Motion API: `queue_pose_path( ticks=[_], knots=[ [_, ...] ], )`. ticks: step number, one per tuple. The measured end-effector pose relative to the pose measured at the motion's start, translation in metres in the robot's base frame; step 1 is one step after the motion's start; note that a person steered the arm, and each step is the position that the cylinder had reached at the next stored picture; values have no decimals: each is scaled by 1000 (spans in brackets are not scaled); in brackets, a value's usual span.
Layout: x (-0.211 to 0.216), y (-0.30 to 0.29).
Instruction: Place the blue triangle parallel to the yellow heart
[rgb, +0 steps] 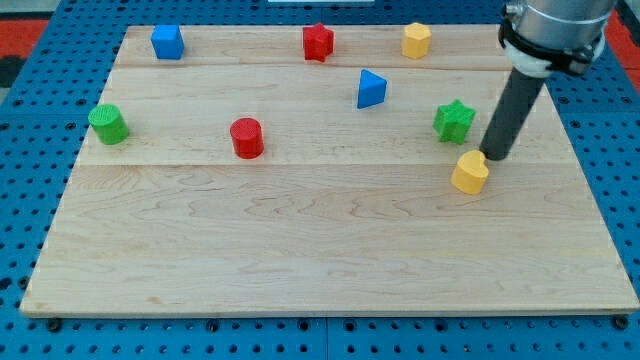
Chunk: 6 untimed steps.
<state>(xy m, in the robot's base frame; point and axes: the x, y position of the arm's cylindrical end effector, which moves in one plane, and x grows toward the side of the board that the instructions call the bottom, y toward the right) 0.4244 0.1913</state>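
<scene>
The blue triangle (370, 88) lies on the wooden board (300, 250), right of centre and toward the view's top. The yellow heart (470, 172) lies lower and further right. My tip (496, 158) stands just to the right of and slightly above the yellow heart, close to it or touching it. The tip is well to the right of and below the blue triangle, with the green star (454, 121) between them.
A blue cube (167, 42), a red star-like block (318, 42) and a yellow hexagon (416, 40) line the view's top. A green cylinder (108, 124) sits at the left and a red cylinder (246, 138) left of centre. A blue pegboard surrounds the board.
</scene>
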Motion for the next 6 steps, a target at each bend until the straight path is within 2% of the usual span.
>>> queue_pose_path(
  ticks=[1,2,3,5,6],
  knots=[
    [29,-37],
    [101,-39],
    [101,-39],
    [-24,-112],
    [-65,-97]
  ],
)
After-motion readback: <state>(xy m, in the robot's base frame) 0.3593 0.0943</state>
